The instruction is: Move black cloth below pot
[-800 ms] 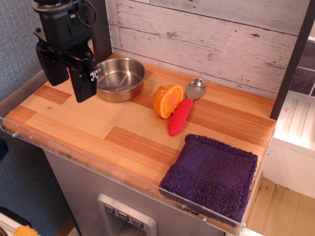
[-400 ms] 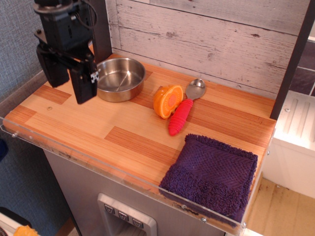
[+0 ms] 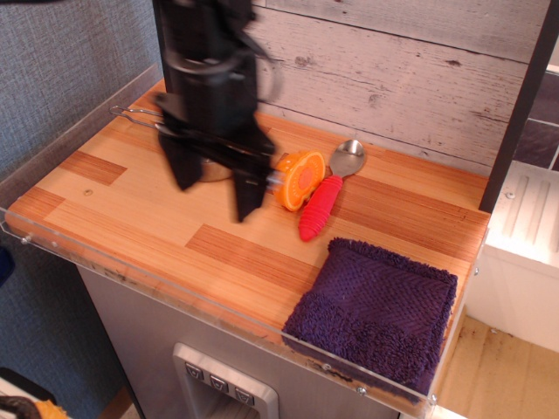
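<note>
The black cloth (image 3: 376, 310), a dark purple knitted square, lies flat at the front right corner of the wooden counter (image 3: 131, 201). The pot is mostly hidden behind my arm at the back left; only its thin wire handle (image 3: 133, 112) and a bit of its body show. My gripper (image 3: 216, 185) is blurred with motion. It hangs open and empty over the counter in front of the pot, well left of the cloth, with its two dark fingers (image 3: 247, 196) spread apart.
An orange half-fruit toy (image 3: 300, 179) and a steel spoon with a red handle (image 3: 320, 206) lie in the middle, between pot and cloth. A clear plastic lip (image 3: 175, 301) runs along the counter's front edge. A plank wall (image 3: 393, 78) stands behind.
The arm has swung right from the counter's left end, moving in front of the pot and covering it. Cloth, fruit and spoon have not moved.
</note>
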### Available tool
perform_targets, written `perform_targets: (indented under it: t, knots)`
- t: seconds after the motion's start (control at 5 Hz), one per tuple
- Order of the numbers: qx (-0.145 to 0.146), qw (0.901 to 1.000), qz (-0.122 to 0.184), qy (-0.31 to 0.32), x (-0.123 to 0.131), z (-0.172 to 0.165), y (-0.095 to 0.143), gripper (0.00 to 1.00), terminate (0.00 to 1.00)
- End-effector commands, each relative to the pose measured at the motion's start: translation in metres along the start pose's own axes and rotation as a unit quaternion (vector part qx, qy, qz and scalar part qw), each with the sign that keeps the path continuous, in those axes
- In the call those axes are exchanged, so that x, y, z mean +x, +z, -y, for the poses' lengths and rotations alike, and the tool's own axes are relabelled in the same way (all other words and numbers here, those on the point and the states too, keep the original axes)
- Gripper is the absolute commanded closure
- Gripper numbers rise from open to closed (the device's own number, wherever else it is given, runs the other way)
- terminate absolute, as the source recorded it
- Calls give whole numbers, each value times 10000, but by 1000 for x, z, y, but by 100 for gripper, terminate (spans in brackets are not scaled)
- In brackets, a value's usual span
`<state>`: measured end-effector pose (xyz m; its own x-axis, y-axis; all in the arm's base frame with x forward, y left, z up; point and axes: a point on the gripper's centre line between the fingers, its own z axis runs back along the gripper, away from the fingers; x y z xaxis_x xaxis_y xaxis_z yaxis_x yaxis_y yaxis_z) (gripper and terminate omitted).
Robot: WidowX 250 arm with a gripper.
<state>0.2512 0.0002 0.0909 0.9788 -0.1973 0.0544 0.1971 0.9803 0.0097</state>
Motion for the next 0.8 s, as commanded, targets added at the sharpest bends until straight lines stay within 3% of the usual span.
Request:
perform_targets:
  t: [0.0, 0.2, 0.6]
  knots:
    - [-12, 9977, 34, -670, 28, 75, -32, 0, 0]
    - [110, 9926, -123, -1203, 28, 88, -46, 0, 0]
    - [17, 9893, -137, -1453, 25, 94, -68, 0, 0]
